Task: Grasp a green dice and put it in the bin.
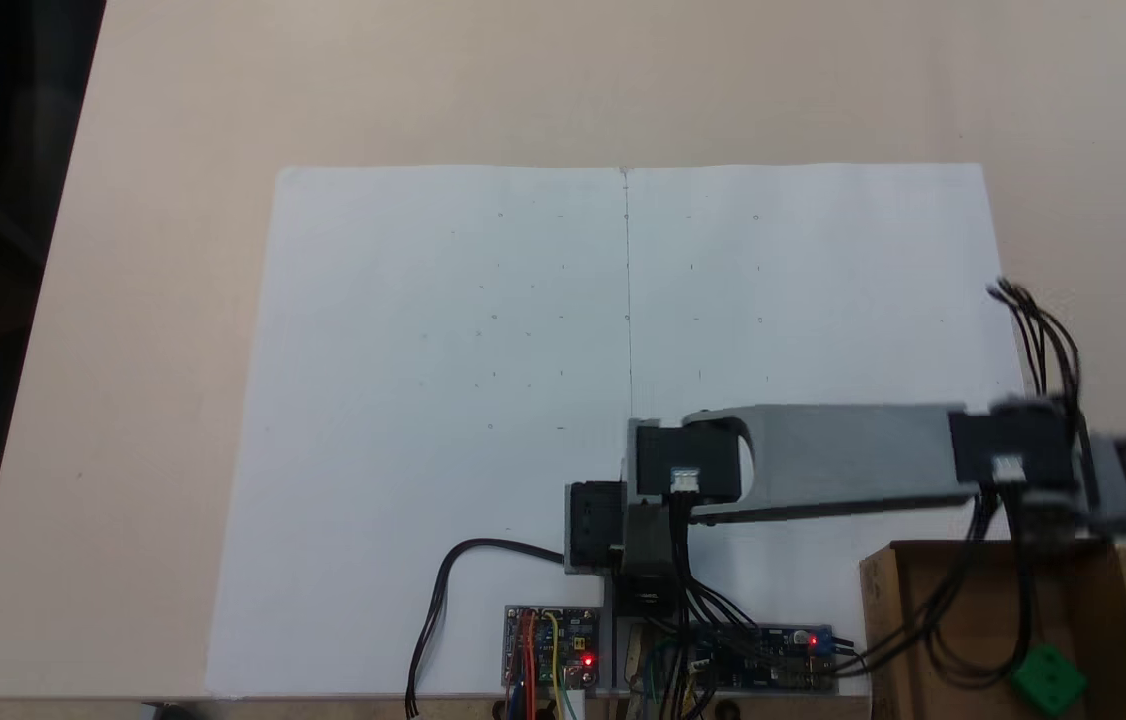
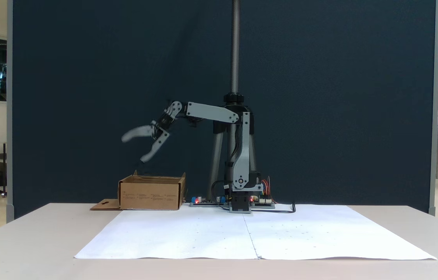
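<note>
The green dice [image 1: 1048,678] lies inside the brown cardboard bin [image 1: 885,620] at the bottom right of a fixed view, with black cables hanging over the bin beside it. The bin [image 2: 151,193] stands left of the arm's base in the side-on fixed view, where its walls hide the dice. There my gripper [image 2: 133,149] hangs partly open above the bin, its two jaws a little apart with nothing between them. From above, the grey arm [image 1: 843,460] stretches right, its far end over the bin's rim.
Two white paper sheets [image 1: 523,400] cover the middle of the table. Circuit boards with red lights [image 1: 553,645] and loose wires sit by the arm's base [image 1: 623,530]. A tripod pole [image 2: 234,46] rises behind the base. The bin's tab flap [image 2: 105,204] lies flat on the table.
</note>
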`<move>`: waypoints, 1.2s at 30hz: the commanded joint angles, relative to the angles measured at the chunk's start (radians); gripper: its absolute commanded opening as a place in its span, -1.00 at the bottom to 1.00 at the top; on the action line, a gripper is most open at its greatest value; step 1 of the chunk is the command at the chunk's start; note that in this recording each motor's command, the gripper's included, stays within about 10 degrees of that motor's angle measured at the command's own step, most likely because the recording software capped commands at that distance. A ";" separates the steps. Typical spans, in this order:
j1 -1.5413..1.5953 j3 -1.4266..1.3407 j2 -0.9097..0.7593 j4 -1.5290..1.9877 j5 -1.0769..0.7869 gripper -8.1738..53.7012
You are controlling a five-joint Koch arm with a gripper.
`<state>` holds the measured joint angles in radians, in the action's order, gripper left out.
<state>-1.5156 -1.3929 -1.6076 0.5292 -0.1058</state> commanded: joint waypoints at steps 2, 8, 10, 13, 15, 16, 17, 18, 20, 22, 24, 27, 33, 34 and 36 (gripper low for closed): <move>0.192 0.018 -0.087 -0.091 0.095 0.66; 0.577 -0.028 -0.129 -0.120 0.106 0.67; 0.696 -0.069 -0.143 -0.147 0.106 0.67; 0.873 -0.196 -0.189 -0.206 0.114 0.68; 0.983 -0.302 -0.235 -0.259 0.115 0.68; 1.032 -0.360 -0.259 -0.296 0.117 0.68; 1.085 -0.425 -0.293 -0.336 0.117 0.68; 1.124 -0.492 -0.327 -0.377 0.118 0.68; 1.203 -0.629 -0.399 -0.452 0.117 0.68; 1.266 -0.753 -0.474 -0.523 0.117 0.69; 1.304 -0.864 -0.534 -0.593 0.115 0.72; 1.351 -1.039 -0.607 -0.687 0.110 0.73; 1.434 -1.408 -0.716 -0.897 0.063 0.74; 1.447 -1.453 -0.727 -0.931 0.055 0.74; 1.463 -1.532 -0.744 -1.006 0.046 0.74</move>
<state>-0.0537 -2.9176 -2.2473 -0.3574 -0.0598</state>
